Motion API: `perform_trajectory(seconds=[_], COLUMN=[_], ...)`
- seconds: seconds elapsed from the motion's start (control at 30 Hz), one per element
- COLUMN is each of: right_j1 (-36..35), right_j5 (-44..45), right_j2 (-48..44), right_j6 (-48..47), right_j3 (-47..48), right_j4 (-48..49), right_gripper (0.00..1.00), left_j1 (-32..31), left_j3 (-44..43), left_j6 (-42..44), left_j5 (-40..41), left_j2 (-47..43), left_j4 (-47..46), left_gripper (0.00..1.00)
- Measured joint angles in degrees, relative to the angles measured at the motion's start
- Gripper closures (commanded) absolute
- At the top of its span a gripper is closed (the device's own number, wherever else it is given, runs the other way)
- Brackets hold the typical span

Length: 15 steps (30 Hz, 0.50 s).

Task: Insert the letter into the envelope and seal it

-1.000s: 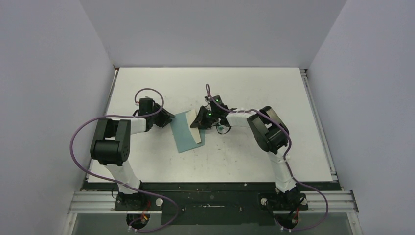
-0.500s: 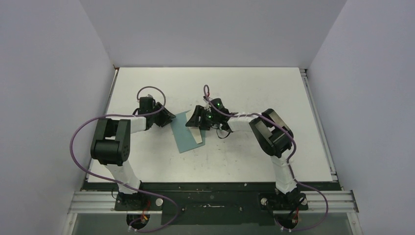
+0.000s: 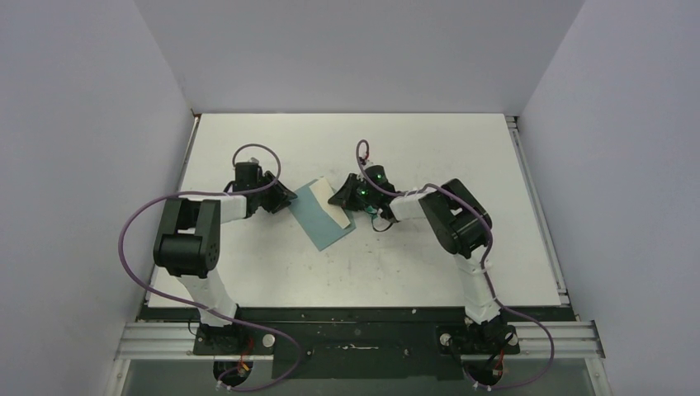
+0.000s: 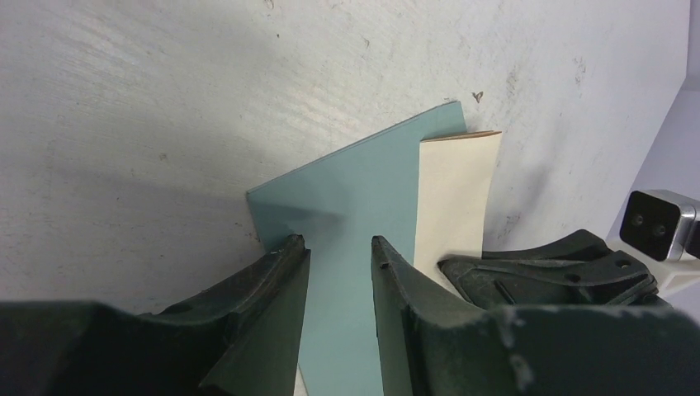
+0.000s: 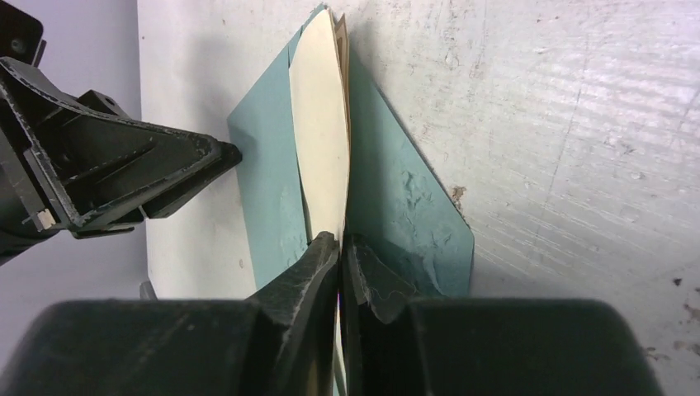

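the envelope (image 4: 351,194) is plain muted teal. the letter (image 4: 456,194) shows cream, with a thin brown edge at its 12 o'clock end. the table (image 3: 429,148) is white with grey scuffs. the cables (image 3: 120,239) are purple, and small lights glow green.

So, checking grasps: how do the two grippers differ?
The left gripper has its fingers apart at the envelope; the right gripper has its fingers shut on the letter. The left sits at the envelope's left edge, the right at its right. Both are low over the table.
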<state>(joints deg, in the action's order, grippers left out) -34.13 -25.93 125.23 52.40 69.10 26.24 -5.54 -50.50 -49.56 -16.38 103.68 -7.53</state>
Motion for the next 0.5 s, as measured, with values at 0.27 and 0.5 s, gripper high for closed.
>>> perform_trajectory(seconds=[0.27,0.5], right_j1=[0.3,0.3], right_j5=[-0.3,0.7], right_j2=[1.1,1.1], right_j6=[0.1,-0.3], right_j3=[4.7,8.5], right_j4=[-6.7,-15.1], right_gripper=[0.95,0.95], left_j1=[0.0,0.0], left_j3=[-0.4,-0.4], left_j6=[0.8,0.8], left_j5=[-0.4,-0.3], left_j2=[0.3,0.3], left_j4=[0.0,0.0], left_gripper=[0.67,0.67])
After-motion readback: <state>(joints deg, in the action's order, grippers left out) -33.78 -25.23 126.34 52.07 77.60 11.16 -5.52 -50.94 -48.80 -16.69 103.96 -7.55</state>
